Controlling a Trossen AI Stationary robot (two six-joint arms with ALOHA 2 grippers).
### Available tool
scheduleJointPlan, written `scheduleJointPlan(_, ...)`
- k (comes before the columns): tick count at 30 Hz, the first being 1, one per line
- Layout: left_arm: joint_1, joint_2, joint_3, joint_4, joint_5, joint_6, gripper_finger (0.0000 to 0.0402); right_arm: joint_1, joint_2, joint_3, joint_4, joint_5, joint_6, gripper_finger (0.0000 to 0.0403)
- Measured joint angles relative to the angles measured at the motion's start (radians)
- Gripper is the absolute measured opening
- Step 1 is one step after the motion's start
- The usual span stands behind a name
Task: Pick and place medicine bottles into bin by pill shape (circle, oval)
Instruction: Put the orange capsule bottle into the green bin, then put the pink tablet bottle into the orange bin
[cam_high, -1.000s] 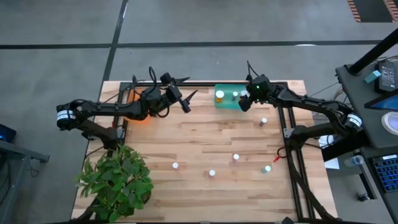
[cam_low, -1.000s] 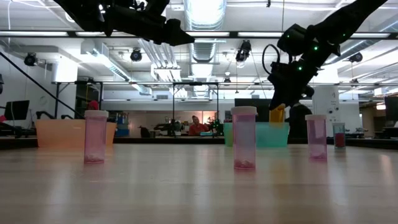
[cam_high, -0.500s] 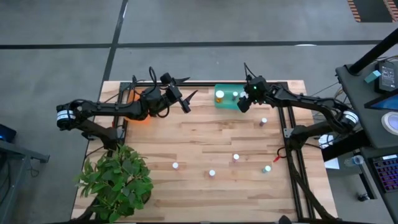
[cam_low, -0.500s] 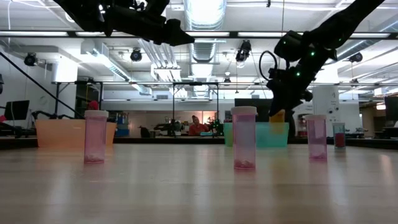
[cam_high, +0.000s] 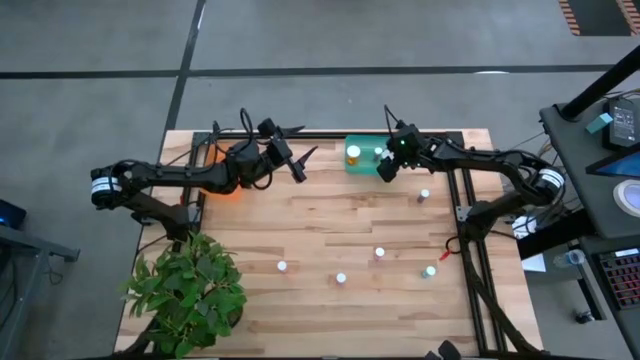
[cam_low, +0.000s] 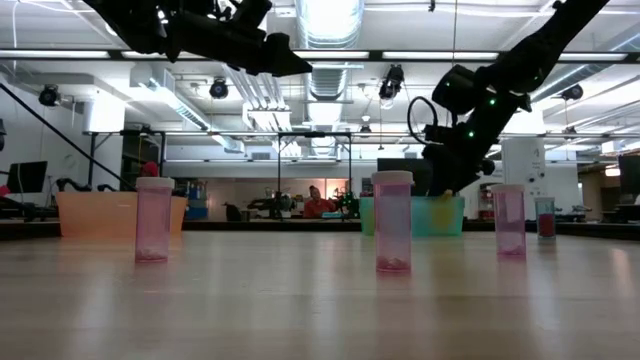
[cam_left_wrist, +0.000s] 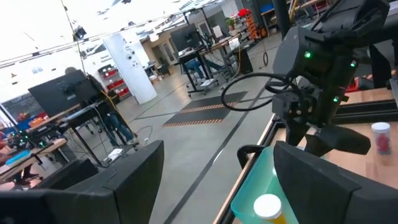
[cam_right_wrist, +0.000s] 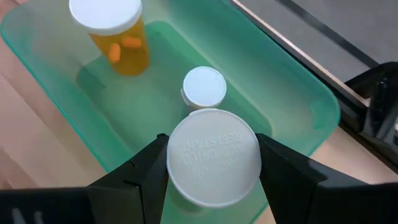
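Over the translucent green bin (cam_right_wrist: 292, 93), my right gripper (cam_right_wrist: 211, 165) clamps a white-capped medicine bottle (cam_right_wrist: 213, 157).
My wrist view shows two bottles inside; my left gripper (cam_high: 297, 160) hangs open.

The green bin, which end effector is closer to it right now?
Right. The right end effector hangs over the green bin, gripping a white-capped bottle. The left end effector hovers open, off to the bin's side.

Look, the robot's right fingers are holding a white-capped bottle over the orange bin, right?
Not quite. The right gripper does hold a white-capped bottle, but over the green bin, not the orange one. The right wrist view shows it, with two bottles already inside.
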Motion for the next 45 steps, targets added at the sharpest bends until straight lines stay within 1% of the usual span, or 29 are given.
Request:
scheduleJointPlan(7,0.0,0.0,0.0,-0.007,0.0,-0.022,0.0281,0.0,0.041,0.001,0.016,0.001,-0.004,0.0205)
scheduleJointPlan(15,0.001,0.0,0.0,-0.007,0.0,-0.022,0.0281,0.0,0.043,0.001,0.013,0.0,0.006,0.0239)
scheduleJointPlan(23,-0.002,0.0,0.0,-0.007,0.0,-0.028,0.0281,0.0,0.03,0.001,0.002,0.0,0.018,0.0243)
scheduleJointPlan(28,-0.002,0.0,-0.001,-0.02,0.0,-0.045,0.0281,0.0,-0.011,0.0,0.001,0.0,0.031,0.0244)
scheduleJointPlan(40,-0.002,0.0,-0.001,-0.024,0.0,-0.076,0.0281,0.002,-0.167,0.0,-0.038,-0.007,0.065,0.024)
scheduleJointPlan(45,-0.002,0.0,-0.001,-0.024,0.001,-0.105,0.0281,0.025,-0.245,0.0,-0.059,-0.064,0.098,0.0237)
